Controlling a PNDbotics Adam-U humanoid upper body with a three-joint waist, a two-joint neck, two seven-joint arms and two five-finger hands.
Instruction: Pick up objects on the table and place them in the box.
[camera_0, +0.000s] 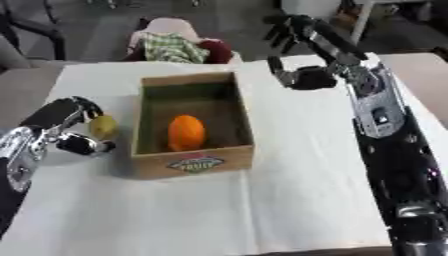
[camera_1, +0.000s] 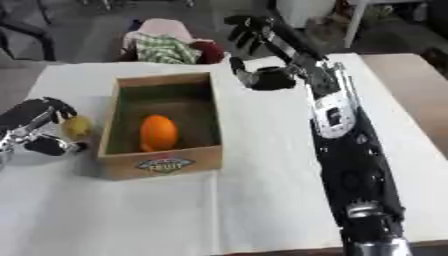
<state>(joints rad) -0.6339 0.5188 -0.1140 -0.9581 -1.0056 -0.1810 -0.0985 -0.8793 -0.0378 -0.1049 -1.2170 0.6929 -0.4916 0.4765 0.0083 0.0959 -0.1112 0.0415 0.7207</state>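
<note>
Fingers (camera_0: 80, 107) of the left hand (camera_0: 70, 127) curl around a small yellow-green rounded fruit (camera_0: 103, 126), thumb below it and the rest over its top; the fruit sits just outside the left wall of the open brown cardboard box (camera_0: 194, 162), close to the wall, and whether it touches the counter cannot be told. Left forearm, black with silver parts, comes in from the lower left corner. Right hand (camera_1: 262, 75) is raised over the far part of the counter, beyond the box's far right corner, fingers (camera_1: 248, 31) spread apart and pointing away, thumb hanging down on the box side, holding nothing. Right arm, black with a silver section, runs the length of the right side up from the bottom edge. Box stands on the white cloth-covered counter (camera_0: 289, 200), long axis running away from the robot, a coloured label on its near wall. Inside, on the dark floor toward the near end, lies an orange oval fruit (camera_0: 186, 132), leaning toward the near wall. Cloth shows a crease line running from below the box to the near edge. Beyond the far edge of the counter, a pink chair (camera_0: 171, 27) carries a green-and-white checked cloth (camera_0: 172, 48) and something dark red (camera_0: 216, 50) beside it.
</note>
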